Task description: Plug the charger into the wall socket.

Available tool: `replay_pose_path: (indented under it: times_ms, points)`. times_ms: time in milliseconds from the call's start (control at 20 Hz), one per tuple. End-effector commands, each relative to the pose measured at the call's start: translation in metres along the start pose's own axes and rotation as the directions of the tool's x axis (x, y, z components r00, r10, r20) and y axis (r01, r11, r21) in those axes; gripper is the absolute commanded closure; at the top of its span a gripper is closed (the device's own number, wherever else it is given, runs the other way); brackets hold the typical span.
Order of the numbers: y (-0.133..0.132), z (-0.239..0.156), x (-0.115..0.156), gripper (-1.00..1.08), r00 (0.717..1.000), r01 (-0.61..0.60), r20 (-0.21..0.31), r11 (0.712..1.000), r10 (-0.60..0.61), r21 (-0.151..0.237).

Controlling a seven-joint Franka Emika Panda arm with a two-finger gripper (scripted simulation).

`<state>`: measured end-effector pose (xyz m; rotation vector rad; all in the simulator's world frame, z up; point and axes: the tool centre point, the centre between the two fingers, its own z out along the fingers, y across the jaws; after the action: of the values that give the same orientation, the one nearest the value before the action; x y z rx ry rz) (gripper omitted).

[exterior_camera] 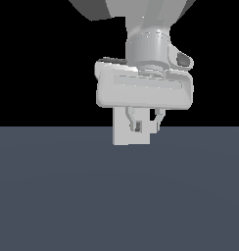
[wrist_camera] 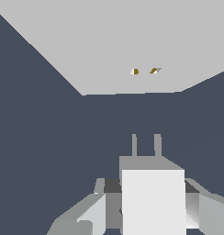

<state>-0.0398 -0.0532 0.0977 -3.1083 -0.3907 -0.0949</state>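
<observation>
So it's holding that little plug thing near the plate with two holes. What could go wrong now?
The charger sits between the gripper fingers, prongs aimed at the wall socket but still apart from it. The two holes are tiny, so a slight misalignment could make the prongs hit the flat plate. That push might also shift the charger in the grip.

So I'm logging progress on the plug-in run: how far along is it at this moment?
Done: the gripper has the charger clamped between its fingers, off the floor.
In hand: the prongs point toward the wall socket, roughly in line with its two holes.
Left: a strip of dark floor shows between prongs and plate, so closing that gap and inserting remain.
</observation>
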Motion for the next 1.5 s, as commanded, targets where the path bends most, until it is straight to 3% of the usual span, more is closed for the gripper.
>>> replay_pose_path:
  times_ms: [0,850,1450]
  points:
    - [0.002,-0.002,0.002,1.08,1.0,0.022,0.0,1.0,-0.022,0.002]
    - [0.002,-0.002,0.006,1.08,0.999,0.032,0.001,0.999,-0.032,0.002]
    - [0.0,0.0,0.042,1.08,0.999,0.032,0.001,0.999,-0.032,0.002]
